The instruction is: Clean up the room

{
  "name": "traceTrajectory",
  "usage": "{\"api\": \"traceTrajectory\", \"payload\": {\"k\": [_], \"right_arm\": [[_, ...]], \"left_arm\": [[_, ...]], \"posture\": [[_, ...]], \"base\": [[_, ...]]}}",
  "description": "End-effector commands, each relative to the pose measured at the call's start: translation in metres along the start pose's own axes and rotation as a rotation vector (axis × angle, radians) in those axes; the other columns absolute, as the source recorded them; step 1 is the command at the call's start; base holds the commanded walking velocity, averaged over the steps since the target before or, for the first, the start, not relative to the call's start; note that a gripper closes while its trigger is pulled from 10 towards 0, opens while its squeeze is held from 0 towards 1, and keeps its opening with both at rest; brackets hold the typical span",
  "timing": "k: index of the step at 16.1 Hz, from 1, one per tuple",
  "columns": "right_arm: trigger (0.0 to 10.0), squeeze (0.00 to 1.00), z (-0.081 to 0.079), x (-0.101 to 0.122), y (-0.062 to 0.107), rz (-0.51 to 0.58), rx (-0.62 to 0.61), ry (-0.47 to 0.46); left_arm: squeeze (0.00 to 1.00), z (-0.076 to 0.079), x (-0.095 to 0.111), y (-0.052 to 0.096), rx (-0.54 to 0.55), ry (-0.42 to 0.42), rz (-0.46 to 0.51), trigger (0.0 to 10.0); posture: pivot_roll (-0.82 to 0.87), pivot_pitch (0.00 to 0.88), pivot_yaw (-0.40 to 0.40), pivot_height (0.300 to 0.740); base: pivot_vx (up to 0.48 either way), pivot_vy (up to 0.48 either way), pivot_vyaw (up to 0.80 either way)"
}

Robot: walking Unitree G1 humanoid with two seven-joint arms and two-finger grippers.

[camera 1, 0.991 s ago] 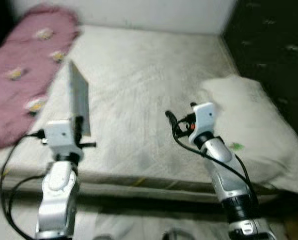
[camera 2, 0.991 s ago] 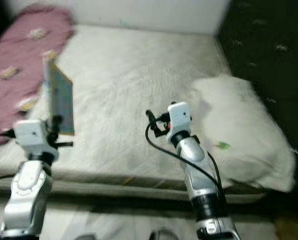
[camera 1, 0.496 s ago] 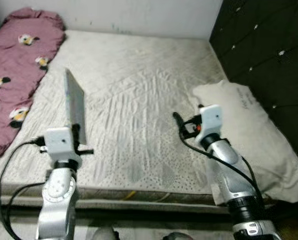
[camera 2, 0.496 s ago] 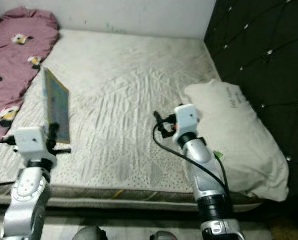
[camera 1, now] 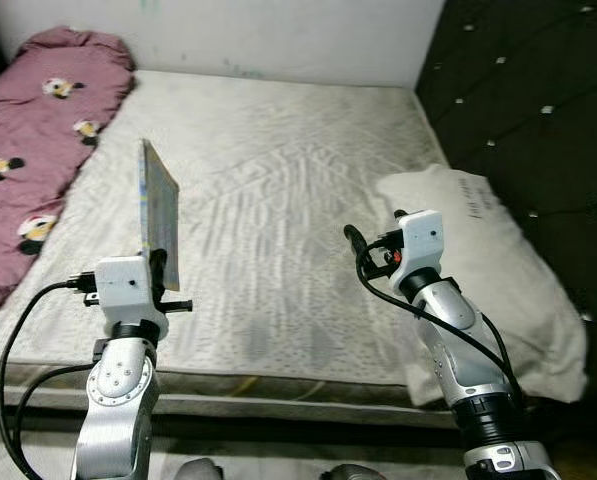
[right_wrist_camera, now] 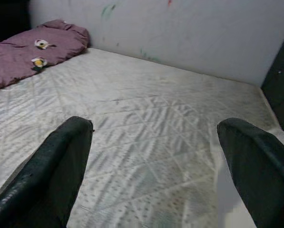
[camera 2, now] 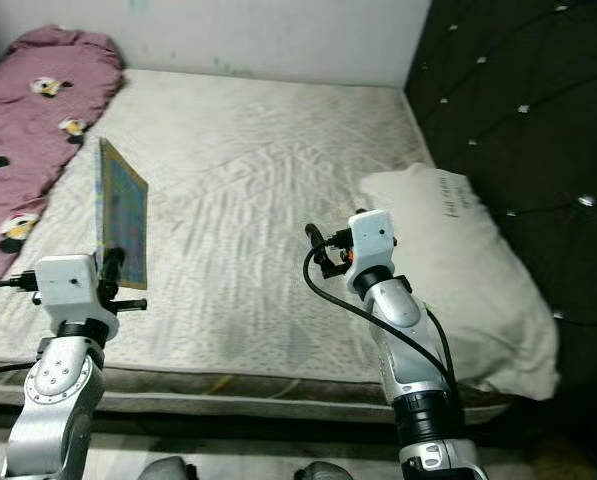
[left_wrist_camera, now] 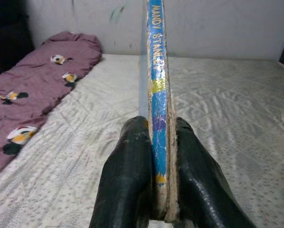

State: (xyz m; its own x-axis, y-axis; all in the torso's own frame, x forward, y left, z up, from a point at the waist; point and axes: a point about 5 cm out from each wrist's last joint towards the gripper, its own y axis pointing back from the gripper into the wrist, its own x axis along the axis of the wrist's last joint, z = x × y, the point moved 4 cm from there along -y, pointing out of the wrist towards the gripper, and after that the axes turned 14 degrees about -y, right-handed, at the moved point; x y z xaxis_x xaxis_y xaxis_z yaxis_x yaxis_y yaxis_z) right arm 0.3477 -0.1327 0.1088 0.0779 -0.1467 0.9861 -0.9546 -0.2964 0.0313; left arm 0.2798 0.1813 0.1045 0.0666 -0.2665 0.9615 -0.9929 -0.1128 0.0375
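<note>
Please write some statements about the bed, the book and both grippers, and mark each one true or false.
1. The left gripper is shut on a thin blue-spined book held upright. True.
2. The right gripper holds the white pillow. False: its fingers are wide open and hold nothing, above the cream quilted mattress.
3. A maroon blanket with cartoon prints lies along the mattress's left side. True.
4. The pillow lies on the blanket. False: it lies on the mattress's right side, beside the black tufted headboard.

A white quilted mattress (camera 1: 278, 180) carries a maroon blanket (camera 1: 33, 150) and white pillow (camera 1: 498, 270).
</note>
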Motion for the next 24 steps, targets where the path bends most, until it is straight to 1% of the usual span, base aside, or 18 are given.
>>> {"api": "traceTrajectory", "payload": {"k": [1, 6, 9, 10, 11, 14, 17, 24], "right_arm": [[10.0, 0.00, 0.0042, -0.0015, 0.0004, -0.009, -0.009, 0.008], [10.0, 0.00, 0.0046, -0.0012, -0.0001, -0.010, -0.013, 0.015], [10.0, 0.00, 0.0054, -0.0017, -0.0006, -0.013, -0.017, 0.016], [10.0, 0.00, 0.0053, -0.0022, -0.0008, -0.017, -0.015, 0.014], [10.0, 0.00, 0.0051, -0.0024, -0.0010, -0.018, -0.014, 0.012], [10.0, 0.00, 0.0053, -0.0020, -0.0010, -0.015, -0.018, 0.011], [10.0, 0.00, 0.0062, -0.0022, -0.0003, -0.015, -0.022, 0.012], [10.0, 0.00, 0.0068, -0.0027, 0.0011, -0.018, -0.022, 0.014]], "left_arm": [[0.00, 0.0020, 0.0167, -0.0020, -0.003, 0.004, 0.064, 10.0], [0.00, 0.0012, 0.0171, -0.0027, -0.001, 0.008, 0.065, 10.0], [0.00, 0.0016, 0.0177, -0.0025, 0.006, 0.024, 0.069, 10.0], [0.00, -0.0018, 0.0175, -0.0034, 0.035, 0.002, 0.065, 10.0], [0.00, -0.0036, 0.0168, -0.0047, 0.040, -0.004, 0.061, 10.0], [0.00, -0.0047, 0.0174, -0.0062, 0.021, 0.022, 0.065, 10.0], [0.00, 0.0001, 0.0199, -0.0047, 0.000, 0.045, 0.074, 10.0], [0.00, 0.0019, 0.0234, -0.0039, -0.019, 0.067, 0.094, 10.0]], "posture": [[-0.01, 0.000, -0.033, 0.740], [-0.01, 0.000, -0.035, 0.740], [-0.01, 0.000, -0.035, 0.740], [-0.01, 0.000, -0.035, 0.740], [-0.01, 0.000, -0.034, 0.740], [-0.01, 0.000, -0.030, 0.740], [-0.01, 0.000, -0.029, 0.740], [-0.01, 0.000, -0.029, 0.740]], "base": [[0.000, -0.330, 0.00], [0.000, -0.432, 0.00], [0.000, 0.000, 0.00], [0.000, 0.000, -0.45], [0.000, 0.000, -0.80], [0.000, 0.000, -0.65], [0.000, 0.000, 0.00], [0.000, 0.000, 0.00]]}}
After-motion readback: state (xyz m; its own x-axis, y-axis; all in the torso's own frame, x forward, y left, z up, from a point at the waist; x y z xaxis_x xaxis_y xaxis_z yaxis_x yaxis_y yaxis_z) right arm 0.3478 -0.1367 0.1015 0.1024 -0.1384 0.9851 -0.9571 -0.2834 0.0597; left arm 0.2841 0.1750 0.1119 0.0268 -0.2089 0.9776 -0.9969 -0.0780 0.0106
